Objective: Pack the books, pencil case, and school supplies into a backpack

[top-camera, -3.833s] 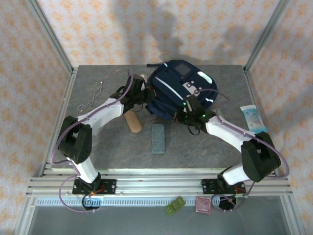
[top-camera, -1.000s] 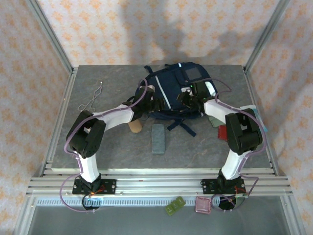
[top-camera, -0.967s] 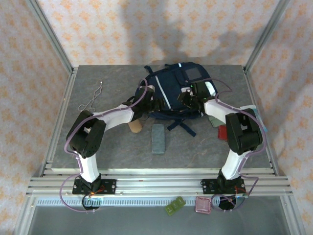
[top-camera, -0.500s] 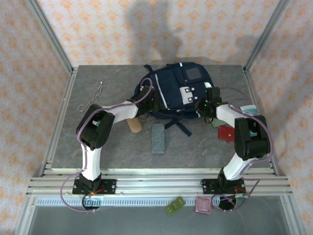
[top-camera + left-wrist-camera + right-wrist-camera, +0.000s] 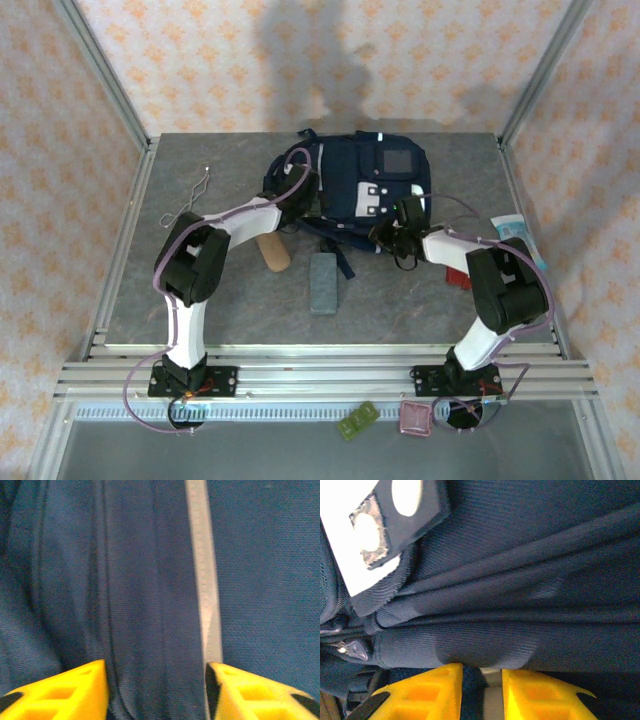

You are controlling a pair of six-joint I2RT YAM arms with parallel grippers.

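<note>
Both at backpack (image 5: 360, 185) — left pincer (image 5: 155, 666) apart (fabric just ahead), right pincer (image 5: 481, 669) unclear

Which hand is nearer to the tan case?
Left. The left hand is at the backpack's left side, just beyond the tan case; the right hand is at the backpack's near edge, well to the case's right.

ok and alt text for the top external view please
A navy backpack lies at the back of a grey table, with the left gripper at its left side and the right gripper at its near right edge. A tan case and a grey-blue case lie in front.
</note>
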